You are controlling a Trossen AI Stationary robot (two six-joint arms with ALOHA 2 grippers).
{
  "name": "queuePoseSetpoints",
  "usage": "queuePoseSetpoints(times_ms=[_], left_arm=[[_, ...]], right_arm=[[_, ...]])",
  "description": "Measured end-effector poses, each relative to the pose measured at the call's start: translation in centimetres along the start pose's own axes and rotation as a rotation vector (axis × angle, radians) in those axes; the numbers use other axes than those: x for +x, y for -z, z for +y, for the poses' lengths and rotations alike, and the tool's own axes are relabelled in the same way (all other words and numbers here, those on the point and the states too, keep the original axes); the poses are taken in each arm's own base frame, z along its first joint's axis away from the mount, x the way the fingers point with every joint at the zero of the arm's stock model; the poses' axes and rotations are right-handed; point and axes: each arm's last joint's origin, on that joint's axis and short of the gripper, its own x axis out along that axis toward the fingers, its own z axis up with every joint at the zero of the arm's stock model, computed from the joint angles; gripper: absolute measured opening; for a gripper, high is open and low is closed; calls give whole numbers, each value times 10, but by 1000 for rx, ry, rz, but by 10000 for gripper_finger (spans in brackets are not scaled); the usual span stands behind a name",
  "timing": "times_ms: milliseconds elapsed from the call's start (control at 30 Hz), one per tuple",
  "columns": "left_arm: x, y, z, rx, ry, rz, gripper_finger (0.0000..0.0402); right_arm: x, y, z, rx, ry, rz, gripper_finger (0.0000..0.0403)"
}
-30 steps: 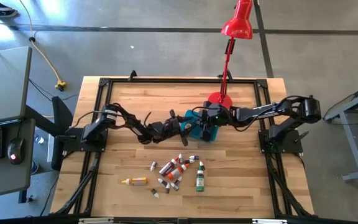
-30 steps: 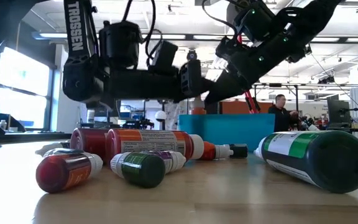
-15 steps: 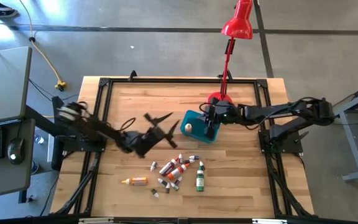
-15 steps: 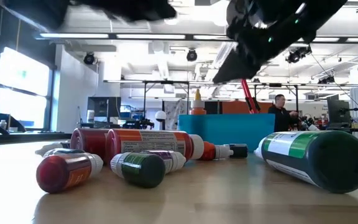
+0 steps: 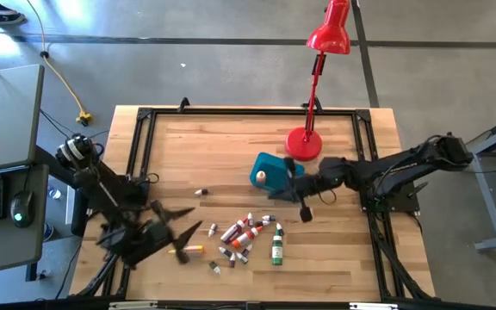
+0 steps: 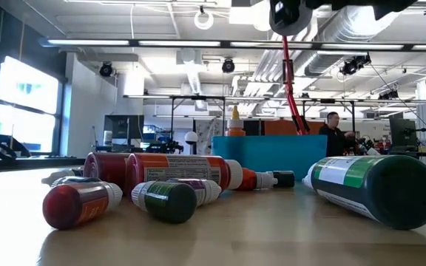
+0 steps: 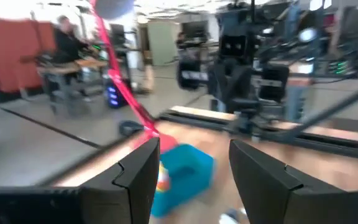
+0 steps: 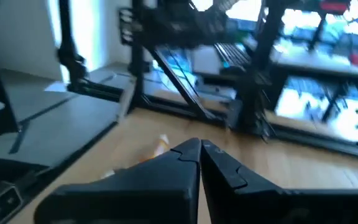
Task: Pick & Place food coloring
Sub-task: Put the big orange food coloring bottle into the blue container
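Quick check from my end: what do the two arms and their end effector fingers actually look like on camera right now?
Both arms are black, built of slim jointed links with loose black cables running along them. The left end effector has two flat, angular black fingers with pointed tips. The right end effector carries the same dark wedge-shaped fingers. No lettering is readable on either arm at the moment.

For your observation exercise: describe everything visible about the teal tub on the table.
The teal tub is a small rectangular open-topped box, apparently plastic, with plain opaque walls. It stands upright on the wooden table, just in front of the red lamp's base. One orange bottle stands inside, its tip rising above the rim. The right gripper hangs beside it, apart; the other bottles lie nearer the front.
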Motion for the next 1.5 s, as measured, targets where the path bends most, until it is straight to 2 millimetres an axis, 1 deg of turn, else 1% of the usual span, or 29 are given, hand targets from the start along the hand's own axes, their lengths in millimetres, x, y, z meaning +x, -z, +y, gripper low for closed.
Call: queuePoseSetpoints(times_ms=[67,167,367,467,533,633,767,900,1000,1067,1133,1200,1300,1400,1500], left_arm=[[-10,6,-4,-13,32,4,188],[-16,13,-8,-7,51,4,188],[-15,20,-10,25,48,3,188],[-12,19,-10,2,36,3,188],[-7,18,-9,-16,20,3,188],[4,18,-8,1,-18,1,188],[22,20,-5,120,-81,4,188],[34,21,-3,191,-124,10,188],[42,21,-1,203,-152,12,188],[46,21,0,205,-166,14,188],[48,21,0,224,-174,16,188],[49,21,1,254,-176,18,188],[49,21,1,283,-176,21,188],[49,21,1,312,-175,23,188],[49,20,1,329,-175,25,188]], right_arm=[[4,2,8,-34,0,3,18],[7,7,14,-47,1,45,43],[18,19,18,-43,-92,62,100],[31,21,17,-44,-102,82,122],[42,25,19,-32,-129,150,131],[58,36,26,-21,-131,307,134],[74,47,41,-41,-137,493,121],[90,66,50,-48,-152,593,106],[101,82,51,-47,-170,627,102],[107,92,48,-63,-124,656,103],[109,97,44,-87,-62,679,108],[110,98,39,-94,-47,677,117],[110,96,36,-68,-86,662,134],[110,94,37,-45,-146,635,158],[112,95,37,-42,-167,625,183]])
